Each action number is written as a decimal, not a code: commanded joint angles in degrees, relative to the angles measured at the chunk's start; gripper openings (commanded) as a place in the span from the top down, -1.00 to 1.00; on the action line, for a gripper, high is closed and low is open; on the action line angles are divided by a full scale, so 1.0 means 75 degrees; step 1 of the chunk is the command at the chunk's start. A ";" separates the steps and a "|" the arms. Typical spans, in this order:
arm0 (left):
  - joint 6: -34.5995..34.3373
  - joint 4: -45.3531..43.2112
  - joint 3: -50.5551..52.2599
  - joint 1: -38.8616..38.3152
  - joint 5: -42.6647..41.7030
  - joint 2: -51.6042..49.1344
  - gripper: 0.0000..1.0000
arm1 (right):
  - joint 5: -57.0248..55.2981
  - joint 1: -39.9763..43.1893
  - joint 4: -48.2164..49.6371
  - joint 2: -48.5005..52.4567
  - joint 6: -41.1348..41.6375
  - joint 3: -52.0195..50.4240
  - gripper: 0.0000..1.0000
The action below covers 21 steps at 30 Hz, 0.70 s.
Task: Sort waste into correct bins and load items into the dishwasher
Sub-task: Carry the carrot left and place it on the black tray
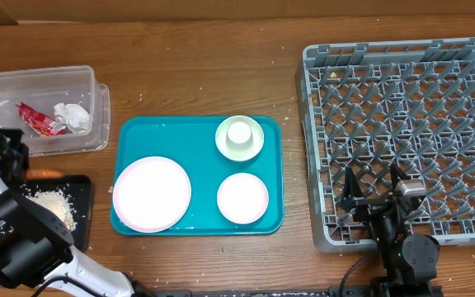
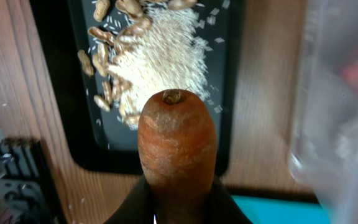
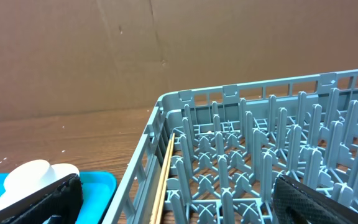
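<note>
My left gripper [image 1: 28, 172] is shut on the orange carrot stick [image 1: 48, 174] and holds it over the top edge of the black tray [image 1: 82, 186], which holds white rice [image 1: 54, 206]. In the left wrist view the carrot [image 2: 176, 143] stands between the jaws [image 2: 178, 208] above rice and peanuts in their shells. The clear tub [image 1: 23, 82] holds the red wrapper [image 1: 39, 119] and napkin ball [image 1: 74, 116]. The plate [image 1: 152, 193], a bowl [image 1: 242, 198] and the cup [image 1: 239, 132] inside the other bowl [image 1: 254, 147] sit on the teal tray. My right gripper [image 1: 373, 194] is open and empty over the grey rack [image 1: 402, 58].
The teal tray [image 1: 200, 132] lies in the middle between the bins and the rack. In the right wrist view, wooden chopsticks [image 3: 165, 177] lie along the rack's left wall [image 3: 143, 163], with the cup and bowl [image 3: 33, 177] to the left. A cardboard wall stands behind.
</note>
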State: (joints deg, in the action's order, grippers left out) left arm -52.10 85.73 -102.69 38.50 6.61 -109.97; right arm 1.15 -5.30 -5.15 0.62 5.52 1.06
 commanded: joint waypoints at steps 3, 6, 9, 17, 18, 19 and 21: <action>-0.0119 -0.0723 0.1116 0.0469 0.0227 0.0134 0.86 | -0.0023 -0.0017 0.0047 -0.0061 -0.0023 -0.0079 -1.00; -0.0114 -0.1061 0.1530 0.0685 0.0280 0.0134 0.83 | -0.0026 -0.0017 0.0047 -0.0061 -0.0023 -0.0079 -1.00; -0.0114 -0.1378 0.2020 0.0968 0.0595 0.0134 0.81 | -0.0026 -0.0017 0.0047 -0.0061 -0.0026 -0.0079 -1.00; -0.0079 -0.2853 0.3547 0.1134 0.0799 0.0131 0.73 | -0.0026 -0.0017 0.0047 -0.0061 -0.0026 -0.0079 -1.00; -0.0070 -0.3042 0.3695 0.1131 0.0801 0.0131 0.72 | -0.0023 -0.0017 0.0047 -0.0061 -0.0023 -0.0079 -1.00; -0.0003 -0.3203 0.3794 0.1116 0.0799 0.0131 0.71 | -0.0023 -0.0017 0.0047 -0.0061 -0.0023 -0.0079 -1.00; 0.0262 -0.3497 0.3914 0.1093 0.0799 0.0131 0.70 | -0.0023 -0.0017 0.0047 -0.0061 -0.0023 -0.0079 -1.00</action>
State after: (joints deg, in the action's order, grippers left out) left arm -52.10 61.65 -74.98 46.98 11.22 -109.93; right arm 1.15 -5.30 -5.15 0.62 5.56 1.06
